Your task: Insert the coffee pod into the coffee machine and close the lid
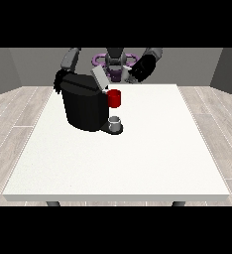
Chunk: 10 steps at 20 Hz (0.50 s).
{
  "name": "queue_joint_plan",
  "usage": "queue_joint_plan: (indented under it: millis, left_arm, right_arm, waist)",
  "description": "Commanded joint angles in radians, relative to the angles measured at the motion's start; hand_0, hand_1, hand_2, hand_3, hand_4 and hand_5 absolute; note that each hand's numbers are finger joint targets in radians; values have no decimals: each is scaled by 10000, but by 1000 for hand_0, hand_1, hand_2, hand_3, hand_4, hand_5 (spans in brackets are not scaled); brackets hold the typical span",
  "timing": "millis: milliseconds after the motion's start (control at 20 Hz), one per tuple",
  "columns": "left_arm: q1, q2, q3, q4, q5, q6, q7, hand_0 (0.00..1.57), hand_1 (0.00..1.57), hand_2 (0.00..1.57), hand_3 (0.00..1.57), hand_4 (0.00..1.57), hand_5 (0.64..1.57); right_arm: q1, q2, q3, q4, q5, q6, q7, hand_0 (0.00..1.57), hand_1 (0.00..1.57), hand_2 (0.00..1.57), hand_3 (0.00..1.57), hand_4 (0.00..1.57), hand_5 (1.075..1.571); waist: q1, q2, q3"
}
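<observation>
A large white table fills the middle of the room, its flat top seen from the near edge, with two dark legs just visible under the front corners. Around it runs a floor of pale, grey-brown wooden planks, laid in long boards with staggered joints. Behind the table stand plain grey walls, darker toward the right side of the view. The light is even and soft, leaving only a faint shade along the table's front rim.
</observation>
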Motion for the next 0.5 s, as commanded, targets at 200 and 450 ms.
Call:
queue_joint_plan:
  millis: [200,450]
  left_arm:
    - [-963,549,620,111,295,-63,77,1381,1381,1409,1249,600,1571]
    - [-2008,1193,1285,839,384,322,349,1454,1454,1467,1359,653,1571]
  right_arm:
    - [-385,-258,-324,92,-483,600,-503,0,0,0,0,232,1571]
    - [-1119,-628,43,-601,-393,1136,74,0,0,0,0,136,1571]
  waist:
    - [-407,943,1]
    - [-1166,1839,-1]
